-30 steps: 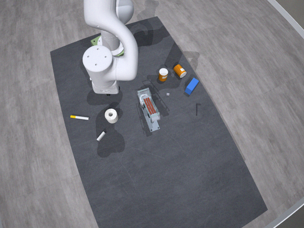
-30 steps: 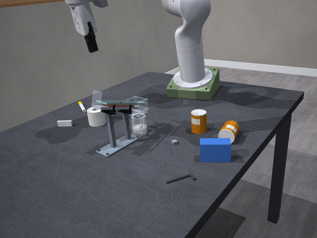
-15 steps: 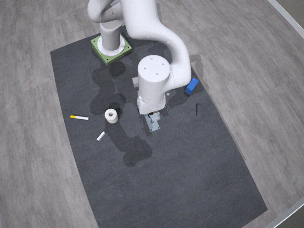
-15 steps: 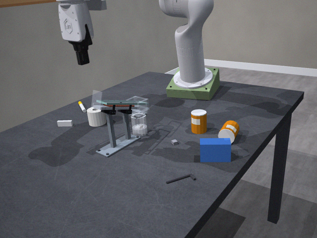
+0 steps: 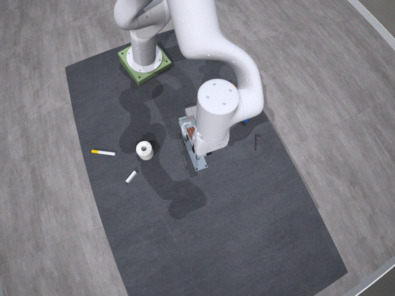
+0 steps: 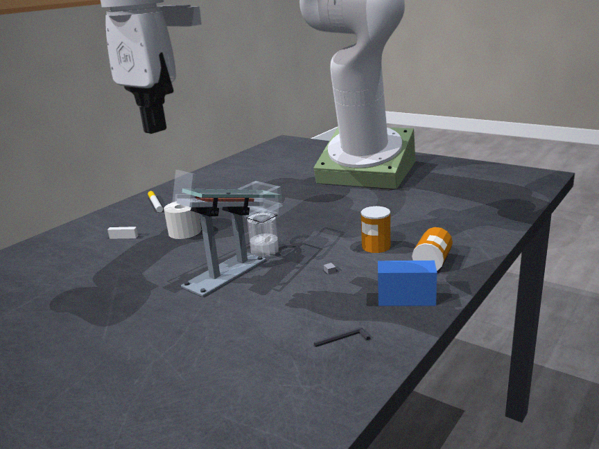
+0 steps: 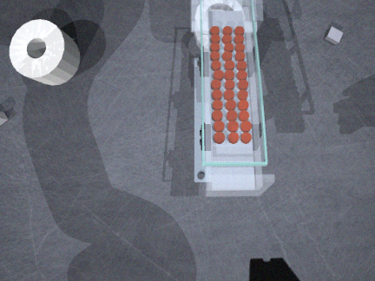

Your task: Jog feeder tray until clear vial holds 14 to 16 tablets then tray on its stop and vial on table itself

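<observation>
The clear feeder tray (image 7: pixel 230 87) sits level on a grey two-post stand (image 6: pixel 220 251). It holds three rows of several orange-red tablets (image 7: pixel 229 82). It also shows in the side view (image 6: pixel 231 194) and the top view (image 5: pixel 190 132). The clear vial (image 6: pixel 262 236) stands upright under the tray's far end, and its white rim shows in the wrist view (image 7: pixel 219 13). I cannot tell if any tablets are in it. My gripper (image 6: pixel 152 122) is shut and empty. It hangs high above the tray's near end, and its fingertips show in the wrist view (image 7: pixel 271 269).
A white tape roll (image 6: pixel 181 219), a yellow-capped marker (image 6: pixel 154 200) and a white block (image 6: pixel 121 233) lie left of the stand. An upright orange bottle (image 6: pixel 375 229), a tipped orange bottle (image 6: pixel 432 247), a blue box (image 6: pixel 406 283), a small grey cube (image 6: pixel 329 268) and an Allen key (image 6: pixel 342 336) lie to the right.
</observation>
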